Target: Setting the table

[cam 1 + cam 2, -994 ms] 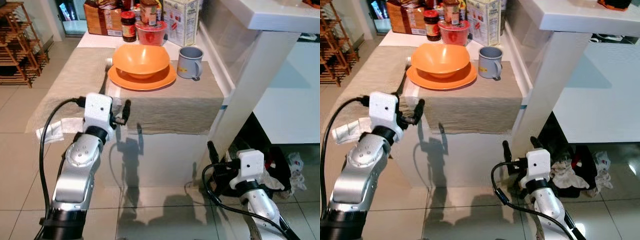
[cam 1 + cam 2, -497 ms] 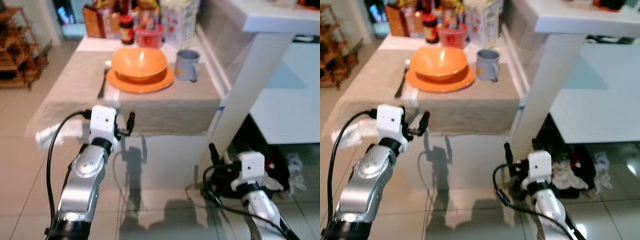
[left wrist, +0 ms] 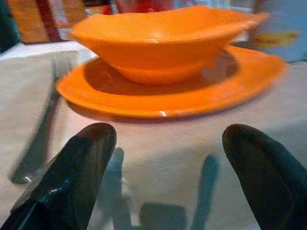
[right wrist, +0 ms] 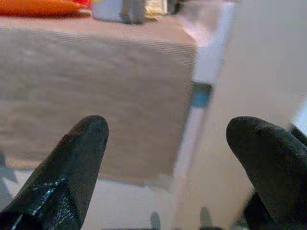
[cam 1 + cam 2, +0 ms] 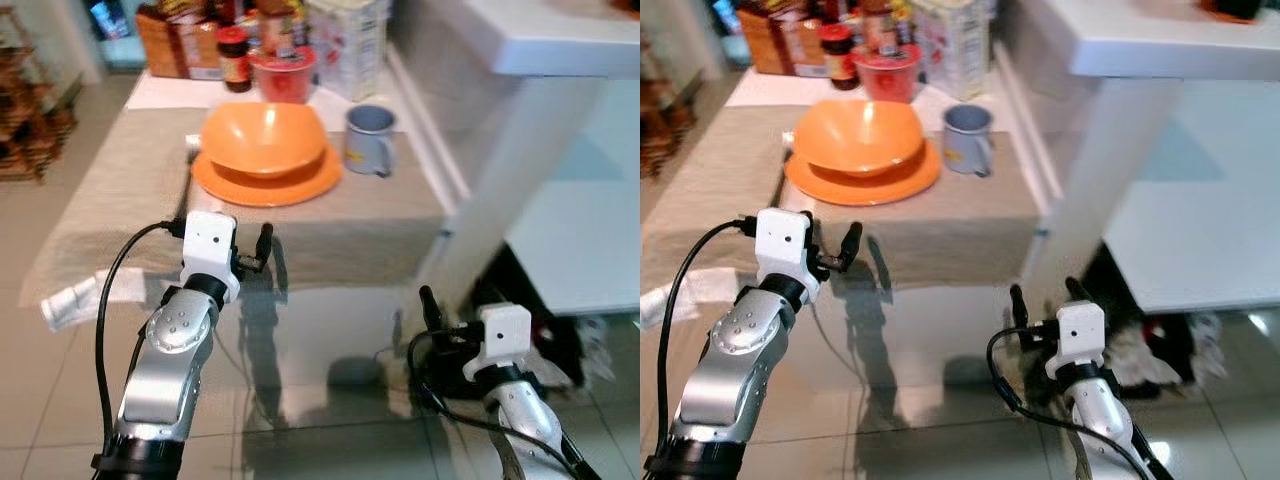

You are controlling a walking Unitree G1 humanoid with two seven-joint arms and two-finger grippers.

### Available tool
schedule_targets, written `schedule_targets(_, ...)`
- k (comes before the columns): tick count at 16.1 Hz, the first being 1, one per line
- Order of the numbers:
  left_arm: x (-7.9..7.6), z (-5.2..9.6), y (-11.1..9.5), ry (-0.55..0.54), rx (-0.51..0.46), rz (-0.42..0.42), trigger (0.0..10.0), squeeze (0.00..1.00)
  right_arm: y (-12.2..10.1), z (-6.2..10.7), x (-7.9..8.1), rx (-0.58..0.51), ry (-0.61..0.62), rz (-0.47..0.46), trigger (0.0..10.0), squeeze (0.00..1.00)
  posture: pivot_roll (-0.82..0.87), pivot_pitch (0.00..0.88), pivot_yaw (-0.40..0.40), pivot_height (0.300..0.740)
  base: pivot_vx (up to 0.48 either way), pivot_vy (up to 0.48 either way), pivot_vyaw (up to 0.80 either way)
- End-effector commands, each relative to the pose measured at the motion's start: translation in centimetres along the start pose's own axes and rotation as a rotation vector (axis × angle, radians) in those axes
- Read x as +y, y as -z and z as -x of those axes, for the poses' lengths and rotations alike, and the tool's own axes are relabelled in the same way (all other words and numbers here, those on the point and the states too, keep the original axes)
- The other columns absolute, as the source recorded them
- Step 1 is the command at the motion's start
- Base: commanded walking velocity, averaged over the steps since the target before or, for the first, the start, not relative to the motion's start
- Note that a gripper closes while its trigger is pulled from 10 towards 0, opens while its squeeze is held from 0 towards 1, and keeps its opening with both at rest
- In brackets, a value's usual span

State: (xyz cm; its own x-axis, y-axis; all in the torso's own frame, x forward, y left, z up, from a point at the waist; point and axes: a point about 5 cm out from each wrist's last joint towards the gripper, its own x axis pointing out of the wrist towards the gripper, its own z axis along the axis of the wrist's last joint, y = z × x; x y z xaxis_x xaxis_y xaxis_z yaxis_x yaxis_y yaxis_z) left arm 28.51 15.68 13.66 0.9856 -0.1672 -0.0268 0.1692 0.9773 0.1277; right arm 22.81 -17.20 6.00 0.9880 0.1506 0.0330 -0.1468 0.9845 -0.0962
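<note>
An orange bowl point(image 5: 263, 135) sits in an orange plate point(image 5: 228, 184) on the beige cloth-covered table point(image 5: 110, 190). Right of the plate stands a grey mug point(image 5: 368, 138), and a metal utensil point(image 5: 185, 185) lies left of it. My left gripper point(image 3: 168, 139) is open and empty. It hovers at the table's front edge and points at the plate and bowl point(image 3: 163, 43). My right gripper point(image 5: 1046, 296) is open and empty too. It hangs low in front of the table's hanging cloth point(image 4: 96, 86), near the right corner.
Jars, a red cup point(image 5: 281, 75) and cartons crowd the table's back. A white counter with a slanting leg point(image 5: 500, 190) stands close on the right, with clutter beneath it. A crumpled white cloth point(image 5: 70, 300) lies at the left. The floor is glossy tile.
The head view has shifted and blurred a little, so the table sits slightly differently in the picture. Both arms keep about the same pose, and both grippers stay open.
</note>
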Motion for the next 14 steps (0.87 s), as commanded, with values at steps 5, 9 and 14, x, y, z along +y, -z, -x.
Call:
schedule_targets(5,-0.3,-0.2,-0.3,0.006,-0.011,-0.002,10.0,0.00,0.0,0.1,-0.5,0.000,0.017,0.005,10.0,0.00,-0.08,0.000,-0.008,0.740,0.435,0.000,0.00)
schedule_targets(9,0.0,0.5,-0.8,-0.058,-0.054,-0.020,10.0,0.00,-3.1,-1.0,0.5,-0.087,-0.023,0.014,10.0,0.00,-0.06,0.000,-0.023,0.740,0.110,0.000,0.00)
schedule_targets(14,0.2,0.5,-1.2,-0.082,-0.070,-0.020,10.0,0.00,-5.4,-2.0,-0.2,-0.135,-0.006,0.022,10.0,0.00,-0.06,0.000,-0.024,0.740,0.000,0.000,0.00)
